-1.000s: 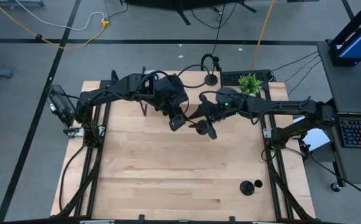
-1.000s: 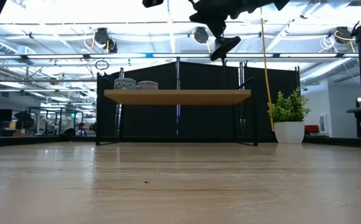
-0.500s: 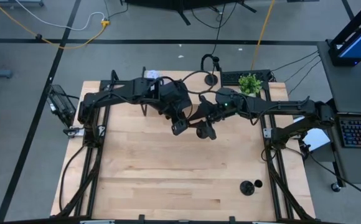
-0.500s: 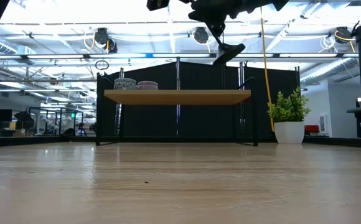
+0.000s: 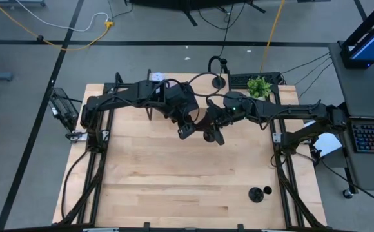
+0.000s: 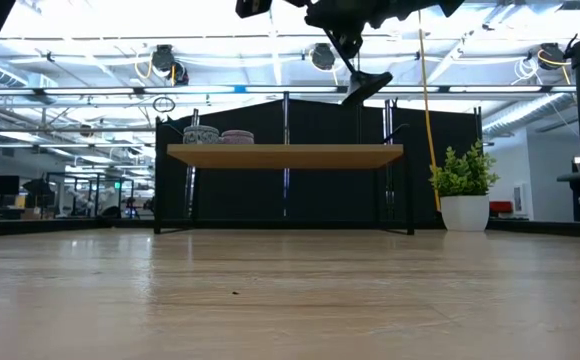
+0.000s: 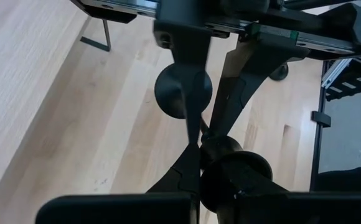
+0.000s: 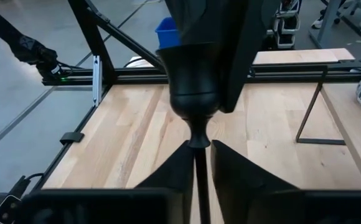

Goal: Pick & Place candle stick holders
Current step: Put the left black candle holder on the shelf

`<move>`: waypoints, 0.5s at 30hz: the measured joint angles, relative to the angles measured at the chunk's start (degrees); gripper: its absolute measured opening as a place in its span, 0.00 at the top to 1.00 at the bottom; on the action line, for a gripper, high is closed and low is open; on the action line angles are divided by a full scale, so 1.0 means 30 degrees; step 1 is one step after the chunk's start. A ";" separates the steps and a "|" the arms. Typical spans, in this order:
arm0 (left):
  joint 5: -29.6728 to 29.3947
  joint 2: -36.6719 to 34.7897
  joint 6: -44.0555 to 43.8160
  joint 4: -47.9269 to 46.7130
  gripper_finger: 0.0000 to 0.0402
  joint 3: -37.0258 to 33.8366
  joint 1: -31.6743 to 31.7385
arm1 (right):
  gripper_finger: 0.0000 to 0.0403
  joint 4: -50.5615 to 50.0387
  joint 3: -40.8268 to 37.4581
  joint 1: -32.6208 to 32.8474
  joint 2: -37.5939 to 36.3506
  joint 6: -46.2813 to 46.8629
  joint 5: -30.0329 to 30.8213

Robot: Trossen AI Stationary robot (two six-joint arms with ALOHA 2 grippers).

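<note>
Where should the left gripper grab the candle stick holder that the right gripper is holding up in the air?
Probably by the thin stem, on the stretch toward the disc base. The right gripper pinches the candle stick holder just below the cup, and base and cup look too wide. The left gripper should come from the side facing the right one, across the stem.
</note>
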 joint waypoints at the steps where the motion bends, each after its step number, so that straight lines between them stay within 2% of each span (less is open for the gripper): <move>1: -0.0028 0.0000 -0.0064 -0.0007 0.97 0.0000 0.0000 | 0.92 -0.0009 0.0000 0.0000 0.0000 -0.0014 -0.0002; 4: 0.0093 0.0000 -0.0065 -0.0015 0.97 0.0000 0.0000 | 0.97 0.0005 0.0000 0.0015 0.0000 -0.0282 -0.0082; 11: 0.0009 0.0000 0.0333 0.0020 0.96 0.0000 -0.0007 | 0.98 -0.0002 0.0000 0.0015 0.0000 -0.0424 -0.0014; 15: -0.0267 -0.0068 0.0368 0.0140 0.85 0.0000 0.0170 | 0.98 0.0034 0.0000 -0.0008 0.0000 -0.0467 0.0202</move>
